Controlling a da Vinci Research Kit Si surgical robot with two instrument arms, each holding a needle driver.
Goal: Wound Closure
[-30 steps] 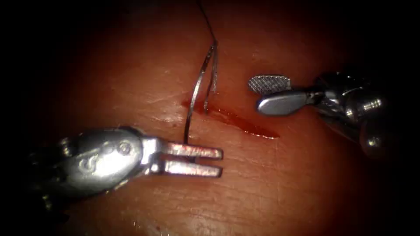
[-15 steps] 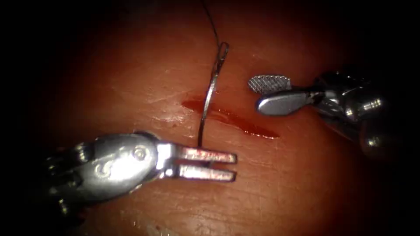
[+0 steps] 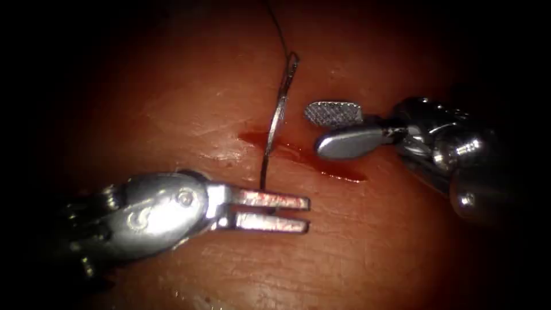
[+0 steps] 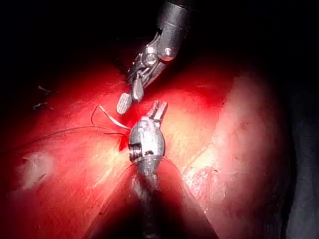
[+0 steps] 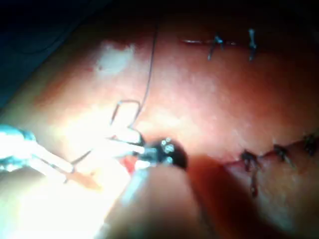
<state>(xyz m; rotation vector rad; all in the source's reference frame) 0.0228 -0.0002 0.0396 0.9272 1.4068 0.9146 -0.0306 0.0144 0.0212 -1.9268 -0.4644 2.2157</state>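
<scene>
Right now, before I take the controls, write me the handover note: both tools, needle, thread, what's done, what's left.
Left tool: jaws shut on the needle near its pointed end. The needle stands up across the cut, apparently free of the tissue.
Right tool: jaws open, holding nothing, just right of the needle.
Thread: runs up from the needle's tail.
Done: stitches elsewhere on the tissue.
Left: this cut, with red fluid in it, shows no stitch.

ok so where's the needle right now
In the endoscope view the needle stands over the cut's left end, held near one end by the left tool, with the right tool's open jaws beside it.
</scene>
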